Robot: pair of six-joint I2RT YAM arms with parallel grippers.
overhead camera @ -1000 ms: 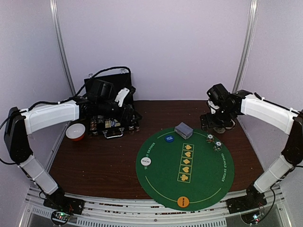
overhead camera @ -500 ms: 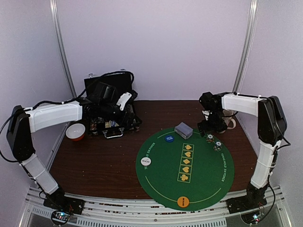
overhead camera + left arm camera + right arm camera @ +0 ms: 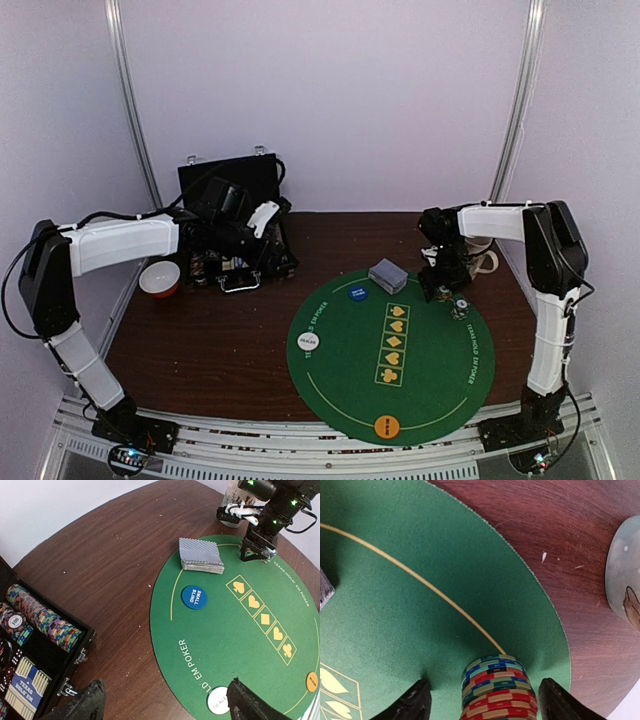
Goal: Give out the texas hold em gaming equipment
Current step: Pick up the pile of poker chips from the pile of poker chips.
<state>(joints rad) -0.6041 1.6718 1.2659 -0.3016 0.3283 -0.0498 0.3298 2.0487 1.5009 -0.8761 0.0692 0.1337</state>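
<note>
- The right pincer [image 3: 485, 700] stands spread astride a stack of poker chips [image 3: 497, 690], with a gap on each side, at the far right rim of the green mat [image 3: 395, 605].
- The left pincer [image 3: 167, 695] hangs spread wide above the table [image 3: 115, 570], beside the open chip case [image 3: 45, 645].
- The deck of cards [image 3: 201, 555] lies face down on the mat's far edge.
- The white dealer disc [image 3: 218, 700] sits at the mat's left rim and the orange disc [image 3: 386, 427] at its near rim.

Black chip case [image 3: 232, 178] open at the table's [image 3: 200, 350] far left — a red-and-white bowl [image 3: 160, 277] just beside it.
</note>
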